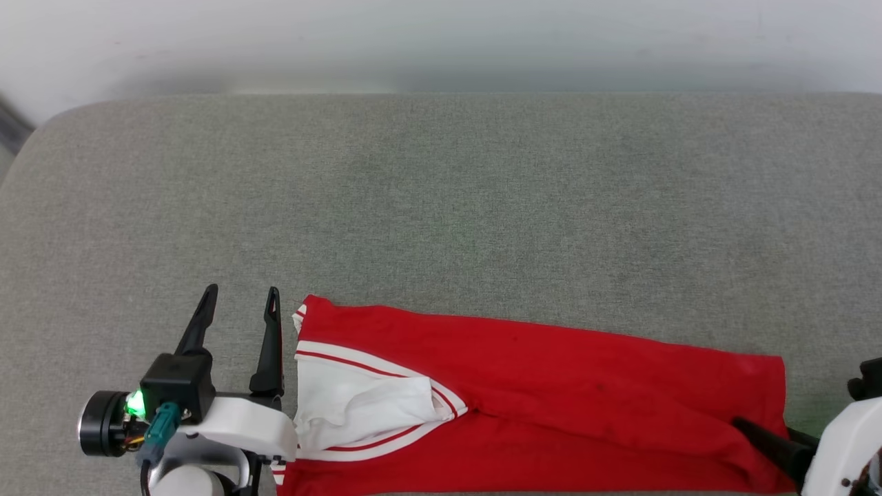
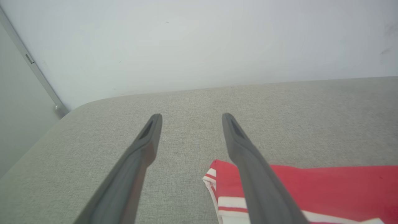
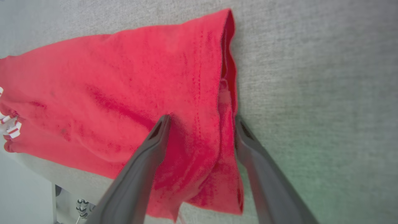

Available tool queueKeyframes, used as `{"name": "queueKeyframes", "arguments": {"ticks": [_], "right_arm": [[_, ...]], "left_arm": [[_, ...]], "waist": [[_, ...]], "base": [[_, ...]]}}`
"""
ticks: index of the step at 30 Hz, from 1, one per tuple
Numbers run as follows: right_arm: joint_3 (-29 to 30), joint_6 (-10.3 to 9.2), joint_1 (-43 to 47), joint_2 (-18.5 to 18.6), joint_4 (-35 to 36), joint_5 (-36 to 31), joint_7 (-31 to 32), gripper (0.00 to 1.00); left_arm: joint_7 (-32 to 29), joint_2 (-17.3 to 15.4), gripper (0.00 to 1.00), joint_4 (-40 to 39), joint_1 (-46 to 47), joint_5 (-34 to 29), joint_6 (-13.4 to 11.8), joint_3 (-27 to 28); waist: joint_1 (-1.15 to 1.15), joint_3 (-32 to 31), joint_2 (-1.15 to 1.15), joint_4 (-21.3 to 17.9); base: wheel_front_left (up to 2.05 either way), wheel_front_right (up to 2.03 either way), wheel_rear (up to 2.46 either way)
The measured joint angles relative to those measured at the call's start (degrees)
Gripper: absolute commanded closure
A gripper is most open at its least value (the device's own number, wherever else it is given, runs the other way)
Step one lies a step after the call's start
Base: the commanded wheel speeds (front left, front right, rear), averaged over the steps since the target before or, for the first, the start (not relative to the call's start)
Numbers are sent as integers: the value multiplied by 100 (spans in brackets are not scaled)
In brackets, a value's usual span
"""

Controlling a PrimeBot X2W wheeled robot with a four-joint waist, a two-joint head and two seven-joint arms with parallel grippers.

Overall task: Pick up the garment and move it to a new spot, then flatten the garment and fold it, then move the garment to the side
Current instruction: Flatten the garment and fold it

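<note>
Both wide open: L gripper (image 1: 241, 293) empty, just beside thin red jersey shirt w/ white sleeves (image 1: 537, 372); R gripper (image 3: 202, 119) straddles its hem, not clamped.

A wide pad covered in grey woven cloth (image 1: 455, 200) is lying across the scene, its far corners curving round. A plain white wall (image 1: 441, 41) is standing just behind it. A thin grey strip (image 2: 34, 67) is running down that wall's left side.
</note>
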State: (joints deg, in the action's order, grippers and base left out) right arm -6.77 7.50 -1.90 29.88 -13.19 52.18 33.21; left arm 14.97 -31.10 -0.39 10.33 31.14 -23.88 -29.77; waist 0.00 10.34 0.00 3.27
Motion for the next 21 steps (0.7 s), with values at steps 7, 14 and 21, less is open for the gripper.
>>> {"name": "queueKeyframes", "arguments": {"ticks": [7,14,21], "right_arm": [[-267,-1,-52,-296,-40,628,53,0],[-531,0,-250,-261,-177,531,-301,100],[-642,2,-365,-29,-252,613,-356,100]], "left_arm": [[1,853,0,-119,-523,-955,321,1011],[1,1601,0,-222,-950,-1768,683,1819],[1,2107,0,-265,-1286,-2362,1037,2282]], "waist": [[0,73,0,32],[0,42,0,1],[0,-102,0,-7]], "base": [[0,0,0],[0,0,0],[0,0,0]]}}
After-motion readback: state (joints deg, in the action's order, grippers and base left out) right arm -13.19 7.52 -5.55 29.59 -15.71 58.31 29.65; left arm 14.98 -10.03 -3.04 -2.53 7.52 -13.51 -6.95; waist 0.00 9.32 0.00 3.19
